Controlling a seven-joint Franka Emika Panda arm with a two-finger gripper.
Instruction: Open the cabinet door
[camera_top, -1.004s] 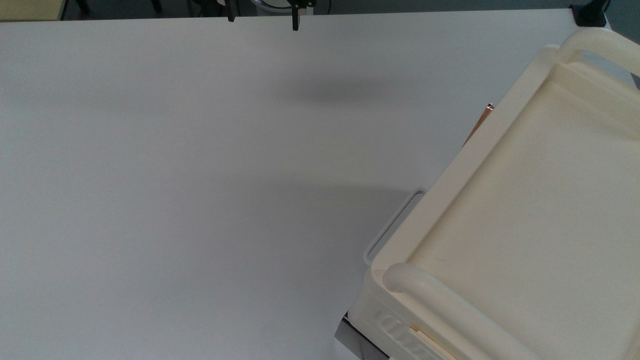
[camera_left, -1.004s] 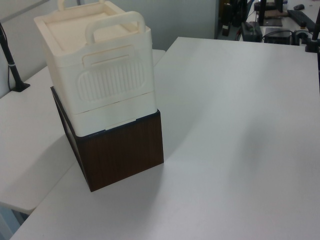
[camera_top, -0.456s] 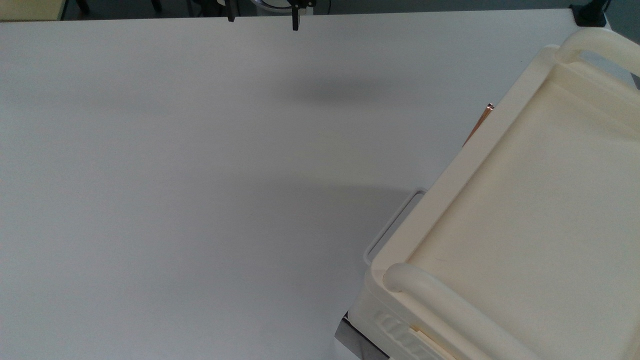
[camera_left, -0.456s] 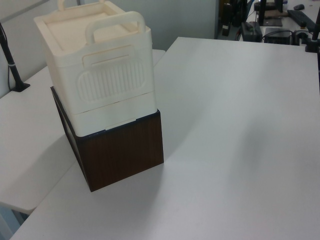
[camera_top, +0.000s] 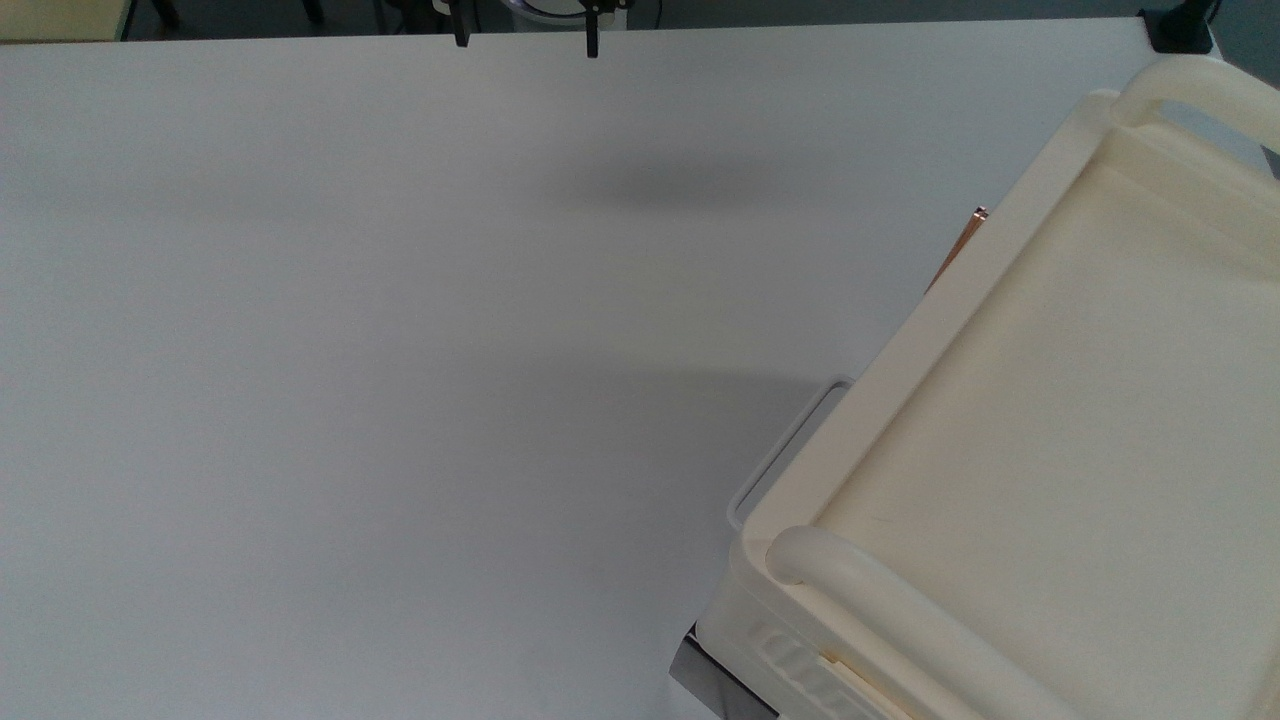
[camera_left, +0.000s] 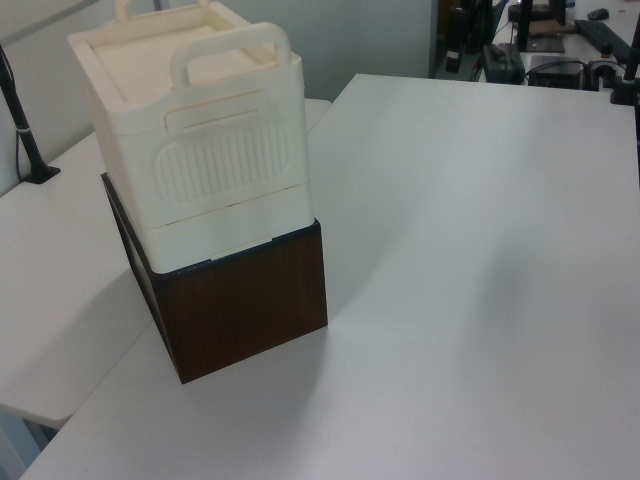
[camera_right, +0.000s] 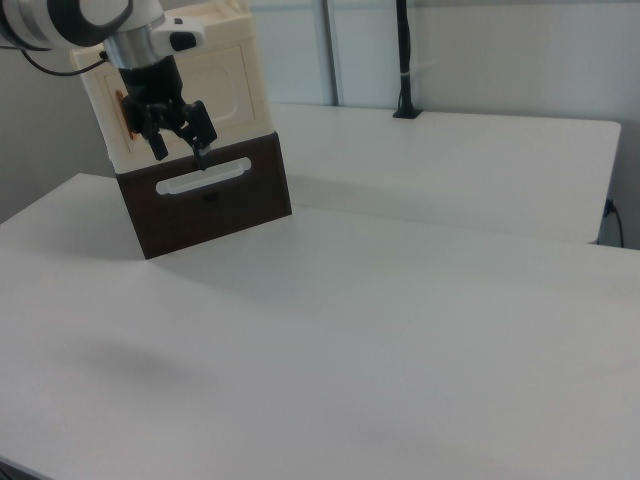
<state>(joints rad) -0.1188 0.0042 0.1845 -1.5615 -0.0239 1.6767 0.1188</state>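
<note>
The cream cabinet (camera_top: 1050, 420) stands on a dark brown base (camera_left: 245, 295) at the top view's right. Its cabinet door (camera_right: 225, 88) is the flat cream front panel and lies shut. The door's copper bar handle (camera_top: 957, 247) sits near one edge, at the panel's left edge (camera_right: 121, 112) in the right view. My gripper (camera_top: 526, 38) hangs open and holds nothing at the top view's upper edge, well left of the cabinet. In the right view the gripper (camera_right: 180, 150) overlaps the cabinet front, near the copper handle.
A thin white wire loop handle (camera_top: 785, 450) juts from the brown base toward the table (camera_top: 400, 350). A black clamped pole (camera_right: 405, 60) stands on the adjoining table behind. Desks with equipment (camera_left: 540, 40) lie beyond the far edge in the left view.
My fingertips have stayed in place at the top view's upper edge. The cabinet and its door have not moved.
</note>
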